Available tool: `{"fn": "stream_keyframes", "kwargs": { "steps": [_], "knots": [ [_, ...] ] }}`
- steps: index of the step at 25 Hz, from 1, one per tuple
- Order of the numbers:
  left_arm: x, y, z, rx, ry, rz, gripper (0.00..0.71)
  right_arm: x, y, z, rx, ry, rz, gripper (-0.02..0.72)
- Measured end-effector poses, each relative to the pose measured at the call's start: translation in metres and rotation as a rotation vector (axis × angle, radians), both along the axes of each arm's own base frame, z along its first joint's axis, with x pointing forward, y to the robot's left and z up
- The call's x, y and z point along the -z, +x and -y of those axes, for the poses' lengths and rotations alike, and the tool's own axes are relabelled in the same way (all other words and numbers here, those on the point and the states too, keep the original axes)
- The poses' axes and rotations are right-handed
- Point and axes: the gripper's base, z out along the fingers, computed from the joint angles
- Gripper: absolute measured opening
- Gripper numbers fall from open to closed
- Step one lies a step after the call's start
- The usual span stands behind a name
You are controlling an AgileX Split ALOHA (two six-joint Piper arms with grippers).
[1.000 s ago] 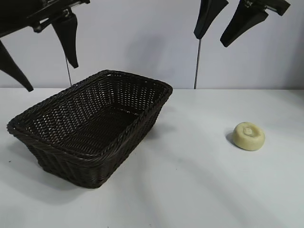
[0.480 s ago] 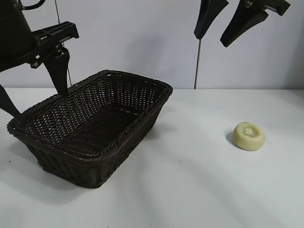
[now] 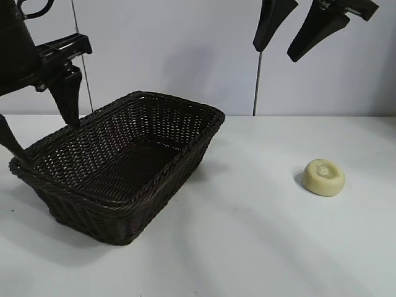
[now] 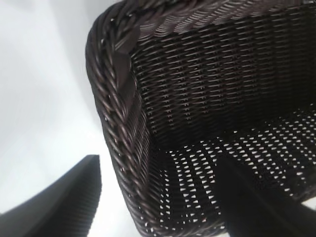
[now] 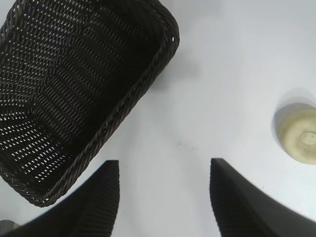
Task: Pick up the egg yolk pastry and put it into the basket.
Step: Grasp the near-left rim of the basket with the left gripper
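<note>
The egg yolk pastry (image 3: 324, 177), a small pale-yellow puck with a dimpled top, lies on the white table at the right, apart from both grippers. It also shows in the right wrist view (image 5: 301, 134). The basket (image 3: 185, 148), dark woven wicker, stands at the left and holds nothing. My left gripper (image 3: 48, 143) is open and low at the basket's left end, one finger inside the rim and one outside. In the left wrist view the left gripper (image 4: 158, 160) straddles the braided rim (image 4: 111, 113). My right gripper (image 3: 276, 54) hangs open and empty, high above the table.
The white table (image 3: 247, 247) is bare between basket and pastry and in front of them. A thin vertical pole (image 3: 257, 83) stands at the back wall. In the right wrist view the basket's rim (image 5: 163, 54) lies off to one side of the right gripper (image 5: 164, 163).
My left gripper has come down from high at the left to the basket's left end, then shifted slightly left. The right arm, basket and pastry have not moved.
</note>
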Motion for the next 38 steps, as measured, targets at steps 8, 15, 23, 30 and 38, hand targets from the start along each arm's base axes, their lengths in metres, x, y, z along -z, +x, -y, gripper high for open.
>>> {"fn": "stream_keyframes", "kwargs": {
  "steps": [8,15,23,30,38],
  "knots": [
    [0.003,0.002,-0.007,0.01,-0.006,-0.011,0.479,0.0,0.0,0.0,0.0,-0.004,0.001,0.403],
    [0.033,-0.011,-0.008,-0.011,-0.054,-0.045,0.479,0.0,0.0,0.0,0.0,-0.004,0.001,0.403],
    [0.055,-0.006,-0.004,0.004,-0.091,-0.008,0.479,0.0,0.0,0.0,0.0,-0.004,0.001,0.403],
    [0.082,0.004,0.001,0.025,-0.074,-0.022,0.479,0.0,0.0,0.001,0.0,-0.011,0.003,0.403],
    [0.095,0.007,0.003,0.007,-0.078,-0.052,0.408,0.0,0.0,0.001,0.0,-0.016,0.004,0.403]
  ]
}}
